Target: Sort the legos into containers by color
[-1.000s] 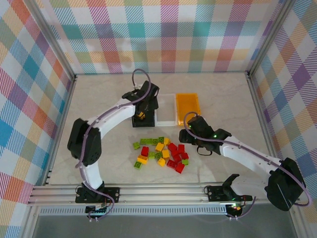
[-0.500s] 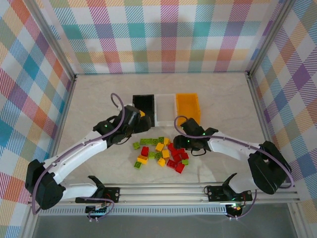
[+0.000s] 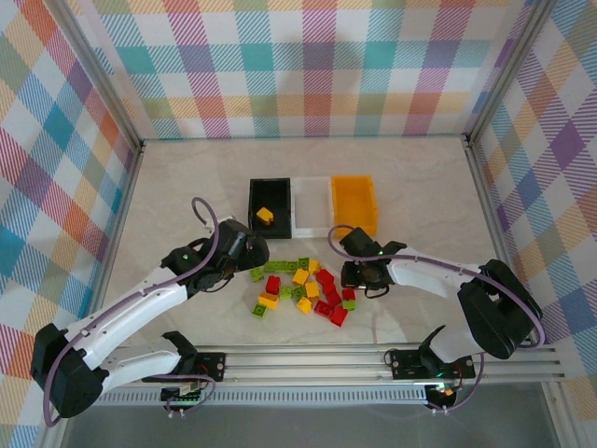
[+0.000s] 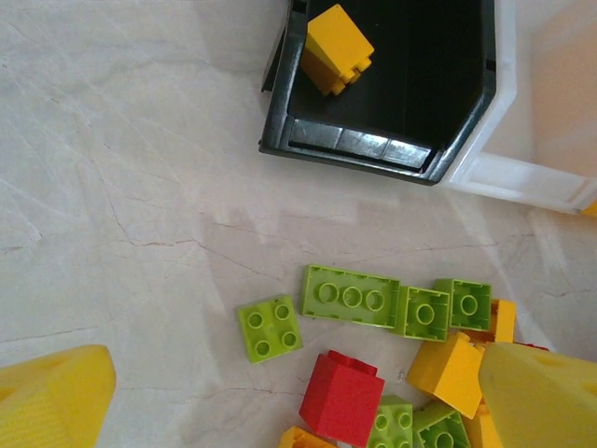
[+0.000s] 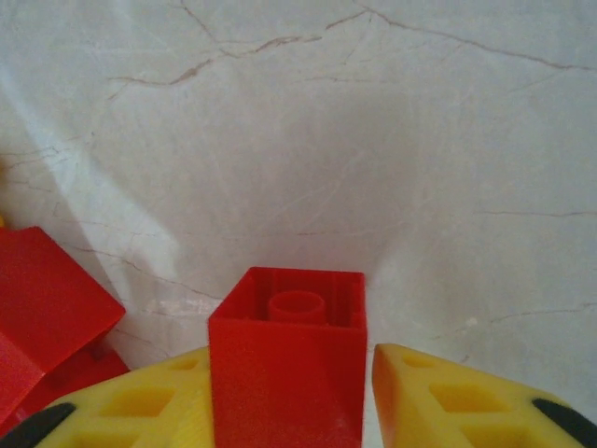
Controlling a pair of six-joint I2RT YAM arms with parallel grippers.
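Observation:
The legos [image 3: 303,289] lie in a loose pile of red, yellow-orange and lime green on the table's middle. One yellow lego [image 3: 265,216] [image 4: 336,49] rests inside the black container [image 3: 254,210] [image 4: 373,145]. My left gripper [image 3: 244,250] [image 4: 298,401] hovers open over the pile's left end, above a red lego [image 4: 342,396] and green ones [image 4: 270,328]. My right gripper [image 3: 353,275] [image 5: 289,392] is at the pile's right edge, closing on a red lego [image 5: 287,364] that stands on the table between its yellow fingers [image 5: 448,401].
The white container [image 3: 311,227] [image 4: 508,177] sits between the black one and the orange container [image 3: 354,203], all in a row behind the pile. More red legos [image 5: 47,299] lie left of the right gripper. Metal rails line the near edge [image 3: 308,359].
My left arm drew back from the black container, leaving the yellow lego inside, and moved toward the pile with jaws wide. My right gripper reached the pile's right edge and is closing round a red lego.

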